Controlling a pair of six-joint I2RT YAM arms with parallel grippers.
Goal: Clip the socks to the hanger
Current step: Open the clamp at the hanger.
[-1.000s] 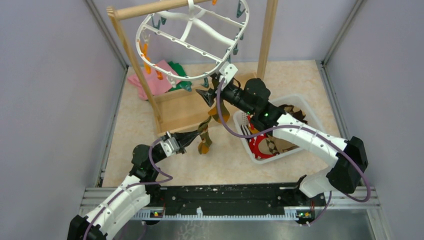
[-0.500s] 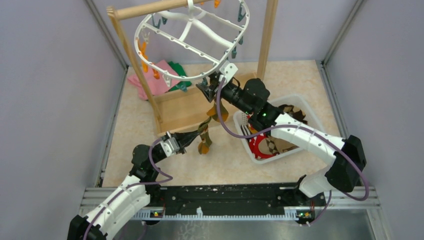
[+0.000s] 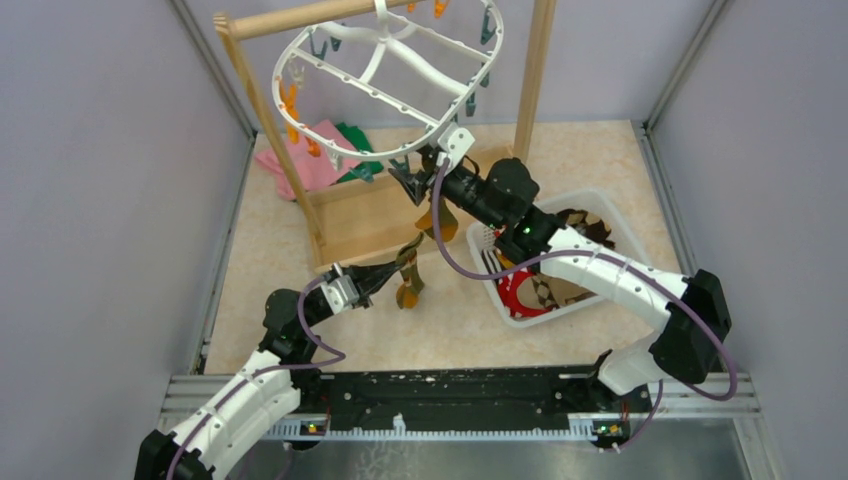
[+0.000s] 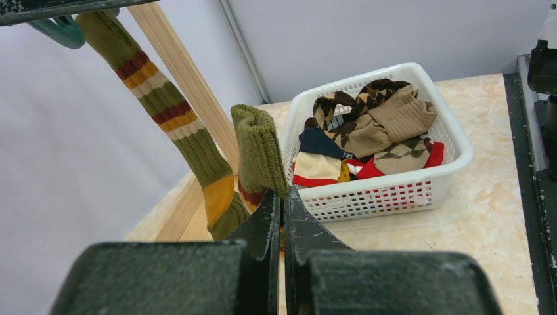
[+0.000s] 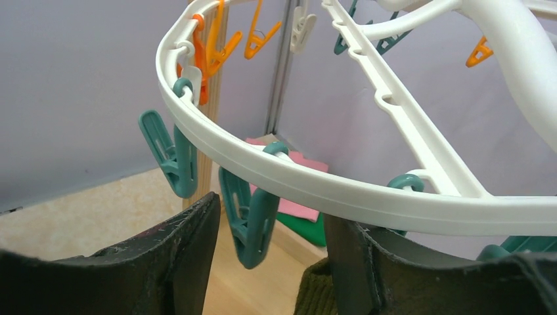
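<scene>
The white oval hanger (image 3: pixel 372 95) hangs from the wooden rack, with teal and orange clips along its rim (image 5: pixel 328 191). My right gripper (image 3: pixel 407 178) is open just under the near rim, and a teal clip (image 5: pixel 259 220) hangs between its jaws (image 5: pixel 269 210). An olive sock with orange stripes (image 4: pixel 174 125) hangs from a teal clip and reaches down to the rack's base. My left gripper (image 3: pixel 388 272) is shut on the cuff of a second olive sock (image 4: pixel 259 147), which stands up from its fingertips (image 4: pixel 282 193).
A white slotted basket (image 3: pixel 592 198) at the right holds several more socks (image 4: pixel 374 125). The wooden pole rack (image 3: pixel 300 17) has a flat base (image 3: pixel 360 215). Pink and green cloths (image 3: pixel 315 150) lie behind it. Walls close in on both sides.
My right gripper has risen slightly up and left toward the hanger's near rim, and the hanger has swung a little. The left gripper and its sock have not moved.
</scene>
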